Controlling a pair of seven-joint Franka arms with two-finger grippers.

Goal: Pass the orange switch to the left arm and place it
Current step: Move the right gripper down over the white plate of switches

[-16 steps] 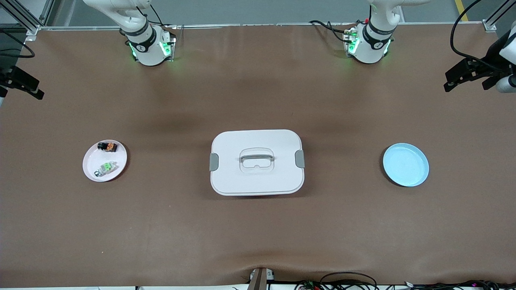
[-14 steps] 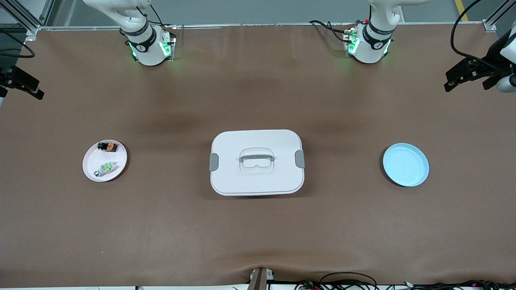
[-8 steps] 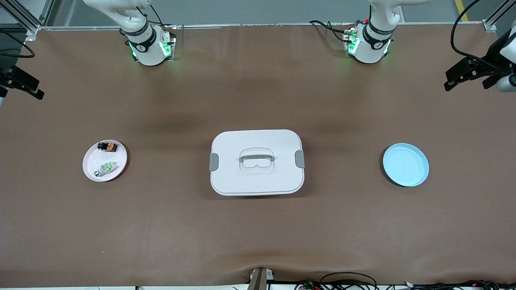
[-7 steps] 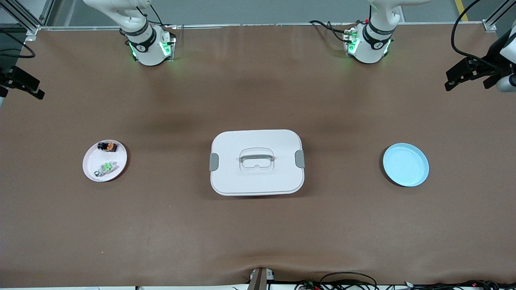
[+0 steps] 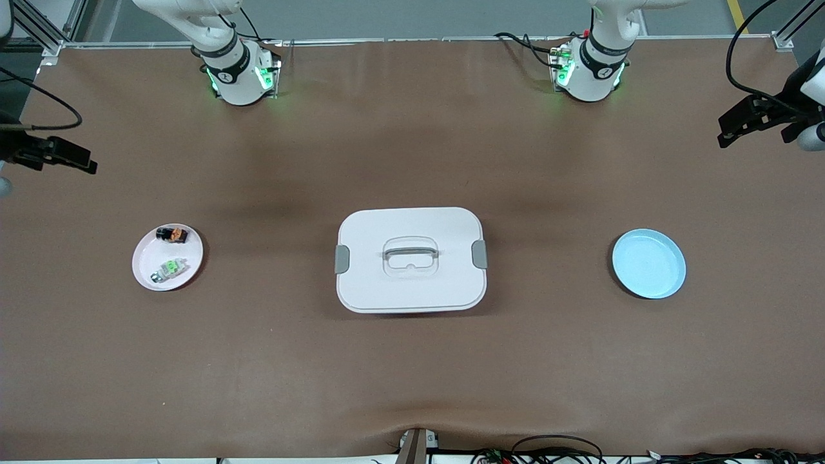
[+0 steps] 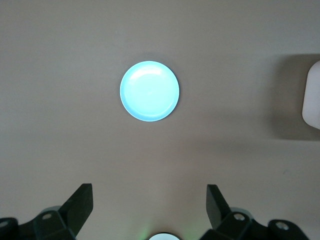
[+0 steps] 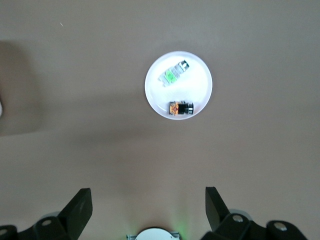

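Observation:
The orange switch (image 5: 172, 234) lies on a small white plate (image 5: 149, 259) toward the right arm's end of the table, beside a green-and-clear switch (image 5: 169, 267). The white box (image 5: 410, 259) with grey clips stands at the table's middle. My right gripper (image 5: 80, 163) hangs open and empty high over the table edge at that end. Its wrist view shows the orange switch (image 7: 180, 107) on the plate (image 7: 196, 80), well apart from the gripper (image 7: 147, 197). My left gripper (image 5: 729, 131) is open and empty, high over the left arm's end of the table; it also shows in its wrist view (image 6: 149, 192).
A light blue plate (image 5: 648, 263) lies bare toward the left arm's end and shows in the left wrist view (image 6: 149, 91), where a corner of the box (image 6: 312, 95) also shows. Brown table mat surrounds everything. Cables run along the table's near edge.
My right gripper has swung a little inward over the table from its edge. My left gripper has shifted slightly outward. The switches, plates and box have not moved.

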